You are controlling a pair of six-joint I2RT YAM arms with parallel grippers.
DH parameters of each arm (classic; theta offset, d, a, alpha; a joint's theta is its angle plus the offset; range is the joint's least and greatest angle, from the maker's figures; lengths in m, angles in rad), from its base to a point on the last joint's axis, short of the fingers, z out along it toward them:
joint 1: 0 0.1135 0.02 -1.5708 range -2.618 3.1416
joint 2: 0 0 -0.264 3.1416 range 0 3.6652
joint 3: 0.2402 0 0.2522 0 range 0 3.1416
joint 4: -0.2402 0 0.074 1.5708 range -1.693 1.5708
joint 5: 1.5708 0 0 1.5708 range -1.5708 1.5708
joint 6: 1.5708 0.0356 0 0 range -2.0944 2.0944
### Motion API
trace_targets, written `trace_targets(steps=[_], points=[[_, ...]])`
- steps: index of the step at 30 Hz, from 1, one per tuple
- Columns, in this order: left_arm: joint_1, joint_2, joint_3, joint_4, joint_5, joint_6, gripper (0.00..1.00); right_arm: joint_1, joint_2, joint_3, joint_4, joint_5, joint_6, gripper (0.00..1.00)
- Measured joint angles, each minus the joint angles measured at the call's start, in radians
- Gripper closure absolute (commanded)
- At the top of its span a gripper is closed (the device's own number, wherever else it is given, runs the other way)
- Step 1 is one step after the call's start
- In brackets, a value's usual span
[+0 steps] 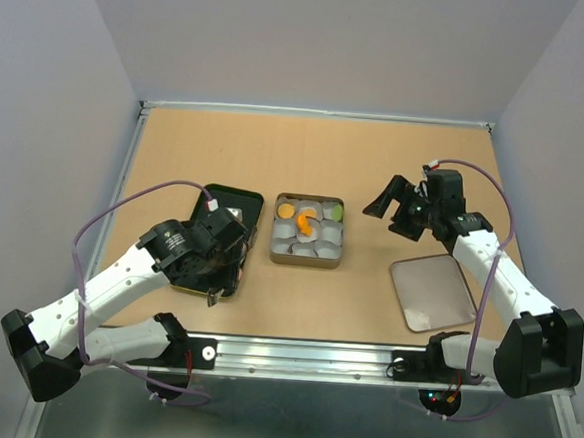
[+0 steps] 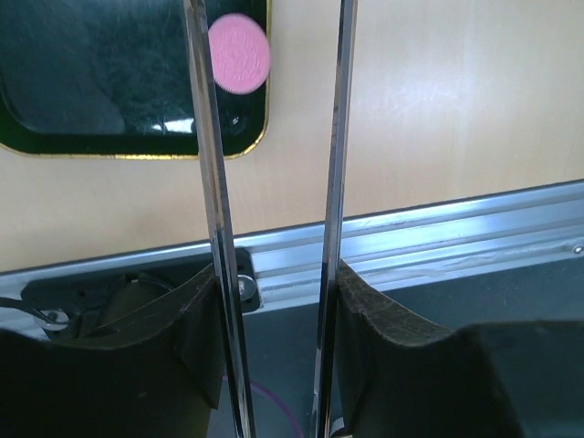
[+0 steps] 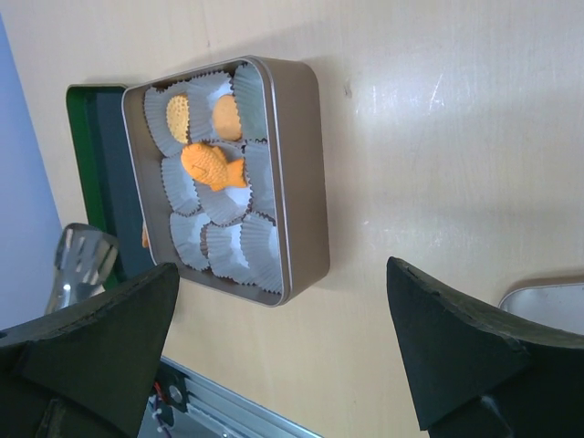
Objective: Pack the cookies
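**Pink cookie could skid off the tray corner**
The left gripper point(image 2: 278, 297) is clamped on tongs point(image 2: 208, 182), whose blades stand apart. The pink cookie point(image 2: 239, 55) lies in the green tray point(image 2: 91, 91) corner, left of the tin point(image 3: 297, 182), so an off-centre pinch may flick it over the rim toward the rail point(image 2: 411, 246). The right gripper point(image 3: 278, 274) hangs with its fingers wide apart and empty over bare table right of the tin.

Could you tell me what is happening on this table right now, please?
The left gripper, its jaws closed on metal tongs, holds them over the dark green tray, where a pink cookie shows between the blades. The tin of paper cups already holds a few cookies, including an orange fish. The right gripper hovers beside the tin, jaws open and empty.
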Motion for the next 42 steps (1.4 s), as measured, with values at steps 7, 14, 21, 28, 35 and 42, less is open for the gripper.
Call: trace_targets(steps=[7, 14, 21, 28, 35, 42], points=[[0.011, -0.054, -0.116, -0.005, 0.039, -0.034, 0.46, 0.000, -0.017, -0.019, 0.005, -0.012, 0.004, 0.00], [0.019, -0.051, -0.132, -0.001, 0.024, -0.041, 0.46, 0.000, -0.047, -0.041, 0.006, -0.018, 0.011, 0.00], [0.053, -0.020, -0.139, 0.018, 0.005, -0.030, 0.46, 0.000, -0.058, -0.050, 0.006, -0.019, 0.011, 0.00], [0.083, -0.001, -0.158, 0.050, 0.005, -0.002, 0.46, 0.000, -0.059, -0.055, 0.006, -0.020, 0.010, 0.00], [0.084, 0.014, -0.150, 0.072, 0.011, 0.020, 0.46, 0.000, -0.049, -0.064, 0.007, -0.020, 0.010, 0.00], [0.084, 0.042, -0.134, 0.087, 0.016, 0.032, 0.46, 0.000, -0.040, -0.064, 0.007, -0.020, 0.010, 0.00]])
